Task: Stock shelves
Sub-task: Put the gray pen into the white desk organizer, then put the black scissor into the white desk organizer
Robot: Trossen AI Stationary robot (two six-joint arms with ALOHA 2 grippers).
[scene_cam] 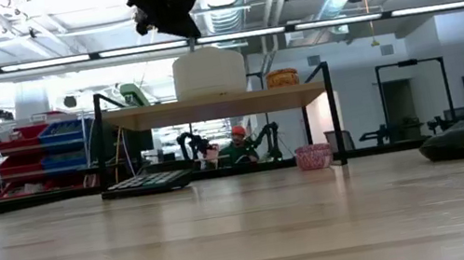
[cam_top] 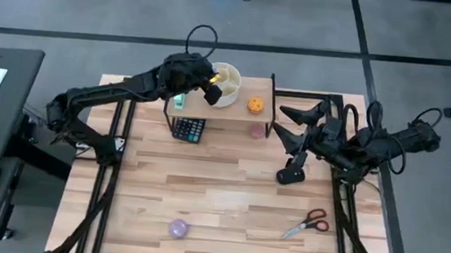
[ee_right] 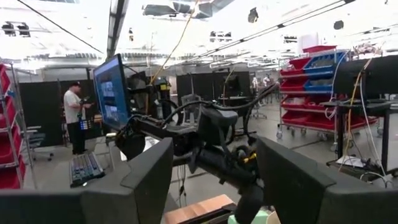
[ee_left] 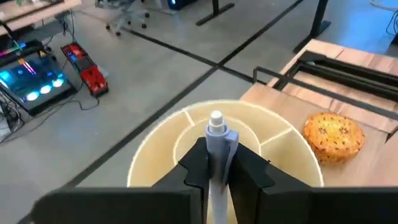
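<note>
The shelf (cam_top: 243, 112) stands at the far middle of the table (cam_top: 228, 192), a light-wood plank on thin black legs. On its top, toward the left end, sits a round cream organizer (cam_top: 225, 84) with inner dividers, and further right an orange, speckled, ball-like thing (cam_top: 255, 105). The left gripper (cam_top: 211, 88) hangs over the near-left rim of the organizer, its jaws closed narrowly on a grey-blue marker (ee_left: 216, 134) with a white tip, held upright above the organizer's middle compartments; in the left wrist view the two dark fingers (ee_left: 198, 163) press the marker from either side. The low view shows the gripper (scene_cam: 161, 0) above the organizer (scene_cam: 209, 72), clear of its rim. A small teal thing (cam_top: 179, 101) lies at the shelf's left edge, partly hidden by the arm. Under the shelf, on the table, a black calculator (cam_top: 188, 128) lies to the left and a small pink thing (cam_top: 256, 131) to the right. The right gripper (cam_top: 291, 124) rests just beside the shelf's right end, off the plank, its jaws spread wide and holding nothing. Nearer the front of the table lie red-handled scissors (cam_top: 308, 225) at the right and a purple patterned ball (cam_top: 178, 228) at the left.
</note>
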